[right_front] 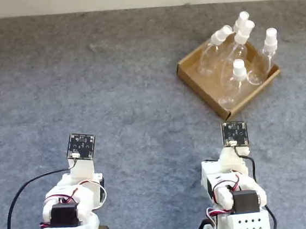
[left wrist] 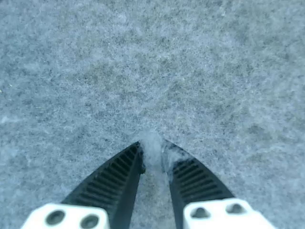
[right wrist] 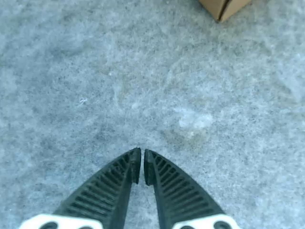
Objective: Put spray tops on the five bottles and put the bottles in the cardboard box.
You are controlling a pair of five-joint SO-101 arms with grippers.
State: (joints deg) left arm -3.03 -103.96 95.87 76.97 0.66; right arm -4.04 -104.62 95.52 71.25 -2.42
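Observation:
The cardboard box (right_front: 192, 73) lies at the back right of the grey carpeted table. Several clear bottles (right_front: 231, 87) lie in it, each with a white spray top (right_front: 239, 69) on; one top (right_front: 271, 37) reaches over the box's far edge. Both arms are folded back at the near edge, well short of the box. My left gripper (left wrist: 152, 148) hangs just above bare carpet, its jaws almost touching with nothing between them. My right gripper (right wrist: 142, 158) is shut and empty over the carpet, with a corner of the box (right wrist: 223, 6) farther ahead.
The left arm (right_front: 81, 160) and right arm (right_front: 236, 149) sit side by side at the front. Grey carpet (right_front: 111, 86) covers the table between them and the box. A pale wall edge runs along the back.

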